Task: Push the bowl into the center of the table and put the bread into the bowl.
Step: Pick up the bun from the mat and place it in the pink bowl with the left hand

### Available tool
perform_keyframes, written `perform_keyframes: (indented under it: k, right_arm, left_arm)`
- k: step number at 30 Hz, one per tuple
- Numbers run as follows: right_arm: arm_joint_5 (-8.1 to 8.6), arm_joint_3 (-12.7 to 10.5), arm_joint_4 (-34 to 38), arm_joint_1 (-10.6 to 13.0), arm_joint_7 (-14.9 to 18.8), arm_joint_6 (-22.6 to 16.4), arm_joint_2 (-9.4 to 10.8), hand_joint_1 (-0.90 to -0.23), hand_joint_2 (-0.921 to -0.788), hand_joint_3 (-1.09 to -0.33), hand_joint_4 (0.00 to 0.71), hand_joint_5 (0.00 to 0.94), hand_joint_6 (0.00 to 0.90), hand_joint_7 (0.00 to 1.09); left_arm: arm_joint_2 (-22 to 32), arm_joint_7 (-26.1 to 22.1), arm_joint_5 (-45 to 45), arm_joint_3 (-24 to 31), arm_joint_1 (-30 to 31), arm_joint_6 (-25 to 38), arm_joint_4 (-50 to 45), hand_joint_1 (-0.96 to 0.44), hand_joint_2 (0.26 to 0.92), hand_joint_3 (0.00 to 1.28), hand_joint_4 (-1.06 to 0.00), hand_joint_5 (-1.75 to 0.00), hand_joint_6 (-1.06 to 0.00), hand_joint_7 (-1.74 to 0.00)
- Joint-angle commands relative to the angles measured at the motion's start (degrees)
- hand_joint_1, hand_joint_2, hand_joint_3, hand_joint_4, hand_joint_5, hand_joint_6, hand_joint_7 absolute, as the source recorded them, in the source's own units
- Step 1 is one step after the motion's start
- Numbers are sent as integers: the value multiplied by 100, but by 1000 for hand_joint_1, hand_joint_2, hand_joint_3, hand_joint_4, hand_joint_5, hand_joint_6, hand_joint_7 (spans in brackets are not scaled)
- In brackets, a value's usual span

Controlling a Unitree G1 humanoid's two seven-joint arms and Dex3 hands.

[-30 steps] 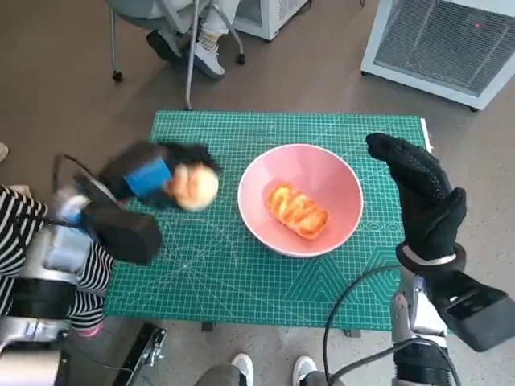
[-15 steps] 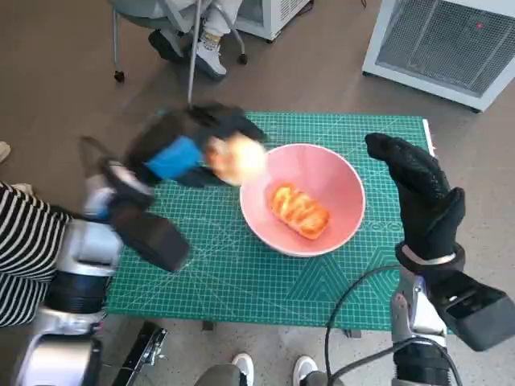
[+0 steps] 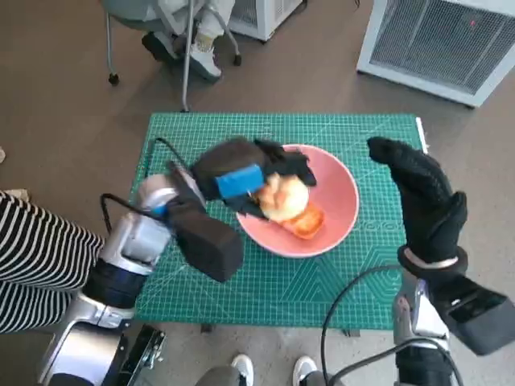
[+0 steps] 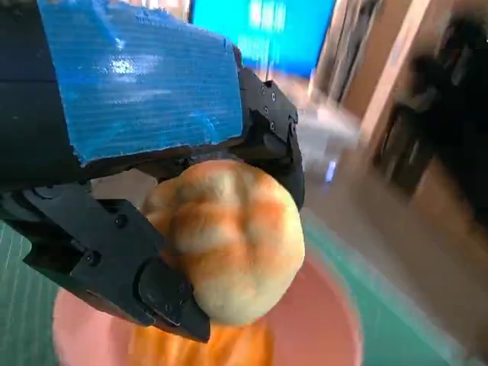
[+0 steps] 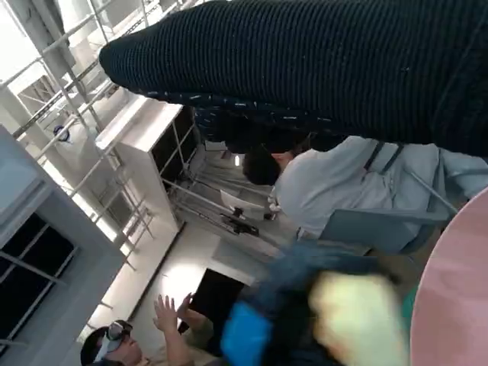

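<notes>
A pink bowl [image 3: 342, 201] stands near the middle of the green mat [image 3: 265, 273], with an orange-glazed bread [image 3: 306, 223] lying inside it. My left hand [image 3: 241, 177] holds a round pale bread roll [image 3: 282, 195] over the bowl's left half. In the left wrist view the roll [image 4: 229, 236] sits between the black fingers [image 4: 114, 267], above the pink bowl [image 4: 320, 335]. My right hand [image 3: 422, 197] is raised beside the bowl's right rim, fingers straight, holding nothing. The right wrist view shows the glove [image 5: 320, 69], a blurred roll [image 5: 358, 320] and the bowl's rim [image 5: 457, 290].
A white grilled cabinet [image 3: 438, 44] stands beyond the table's far right corner. A chair with a seated person's feet [image 3: 193, 48] is beyond the far left edge. A striped sleeve [image 3: 40, 257] shows at the left. People are seen in the right wrist view [image 5: 335, 183].
My left hand has carried the roll rightward from the mat's left side to above the bowl. The right hand has stayed beside the bowl. The camera shifted slightly.
</notes>
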Motion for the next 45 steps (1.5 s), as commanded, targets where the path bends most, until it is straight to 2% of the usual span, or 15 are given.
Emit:
perform_keyframes:
  k: [1,5,16,21,30,38,45]
  right_arm:
    - [51,-41,-36,159,13,97,-60,-689,-921,-669,106,0,12,486]
    - [54,-56,-80,166,-1,133,-61,-689,-921,-670,110,2,11,486]
    - [21,-98,-124,143,-45,170,-58,-690,-921,-670,112,3,9,487]
    - [19,-129,-95,107,-42,166,-78,-689,-921,-670,113,3,9,488]
    - [23,-174,-24,-48,-43,203,-141,-685,-921,-671,120,6,13,489]
    - [-52,-212,-143,-281,-194,373,-224,-676,-921,-672,123,6,16,488]
    - [-133,-244,-144,-550,-363,523,-274,-674,-921,-675,123,5,18,485]
  left_arm:
    - [99,-344,155,-138,-234,151,3,-250,766,20,-85,-21,-206,-89]
    - [63,-333,141,-122,-230,86,51,-349,758,11,-19,-4,-158,-34]
    - [-23,-29,-306,141,-222,-596,435,-487,783,17,1,1,-129,-8]
    - [-146,-93,-924,425,-312,-993,848,-506,807,24,1,1,-130,-8]
    - [-844,-279,-2834,1413,-248,-1650,1677,-568,899,42,-2,-1,-177,-27]
    - [-1547,-612,-4287,2106,2,-1620,1529,-623,920,193,-44,-14,-220,-43]
    - [-2047,-577,-4795,2385,294,-1676,1238,-654,921,384,-61,-16,-190,-38]
